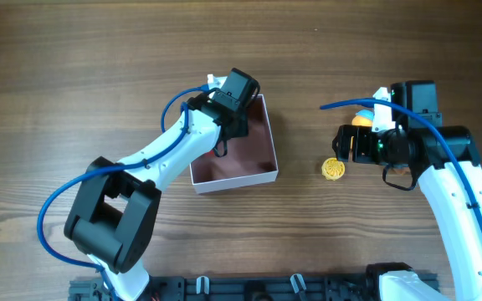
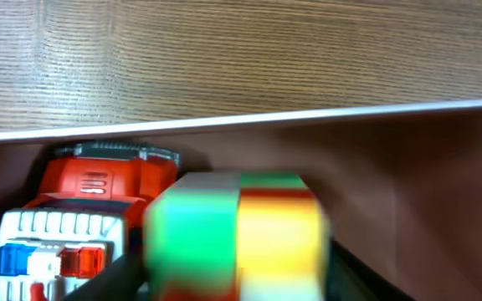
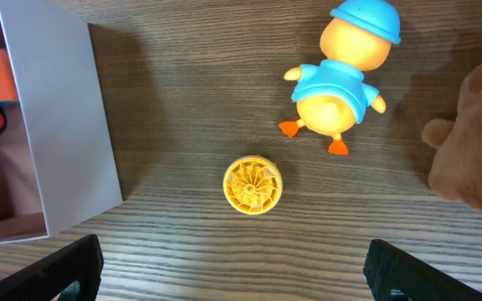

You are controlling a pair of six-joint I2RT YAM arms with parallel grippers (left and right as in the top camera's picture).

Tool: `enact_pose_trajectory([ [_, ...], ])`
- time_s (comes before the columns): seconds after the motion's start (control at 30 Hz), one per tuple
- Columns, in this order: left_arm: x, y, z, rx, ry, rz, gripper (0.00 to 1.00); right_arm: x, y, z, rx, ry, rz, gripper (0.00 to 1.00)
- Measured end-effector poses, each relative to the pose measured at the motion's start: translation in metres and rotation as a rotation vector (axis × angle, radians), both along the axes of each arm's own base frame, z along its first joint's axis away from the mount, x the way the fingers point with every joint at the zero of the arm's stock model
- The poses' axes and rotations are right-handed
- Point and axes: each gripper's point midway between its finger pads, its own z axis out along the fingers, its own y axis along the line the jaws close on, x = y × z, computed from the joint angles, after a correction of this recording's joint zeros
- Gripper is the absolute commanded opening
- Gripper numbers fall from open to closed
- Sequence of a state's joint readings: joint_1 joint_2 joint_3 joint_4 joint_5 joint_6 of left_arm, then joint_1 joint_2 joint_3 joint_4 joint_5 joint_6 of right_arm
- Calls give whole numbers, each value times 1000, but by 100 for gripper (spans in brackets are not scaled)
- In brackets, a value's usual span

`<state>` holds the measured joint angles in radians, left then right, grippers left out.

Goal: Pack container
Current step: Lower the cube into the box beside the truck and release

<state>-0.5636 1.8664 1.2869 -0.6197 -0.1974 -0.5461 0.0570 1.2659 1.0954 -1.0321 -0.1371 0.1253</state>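
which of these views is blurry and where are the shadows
Left wrist: the colourful block near the lens is blurred, while the container rim behind is sharp. Right wrist: crisp duck toy and yellow disc, soft shadow beside the container wall. Overhead: even light, no glare.

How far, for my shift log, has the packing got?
Done: a red toy truck sits in the container. In hand: the left hand holds a multicoloured block low inside it. Left: the yellow disc, duck and brown plush toy lie on the table near the open right hand.
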Motion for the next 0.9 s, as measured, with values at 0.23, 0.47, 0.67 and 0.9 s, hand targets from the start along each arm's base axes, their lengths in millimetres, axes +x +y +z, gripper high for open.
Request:
enact_pose_trajectory([
  [0.23, 1, -3, 1, -9, -9, 4, 66, 0, 0, 0, 0, 1, 0, 100],
  [0.47, 10, -42, 58, -105, -148, -58, 40, 0, 0, 0, 0, 1, 0, 100],
  [0.67, 0, -66, 38, -114, -97, -112, 11, 0, 0, 0, 0, 1, 0, 100],
  [0.9, 8, -72, -14, -80, -44, -110, 22, 0, 0, 0, 0, 2, 0, 100],
])
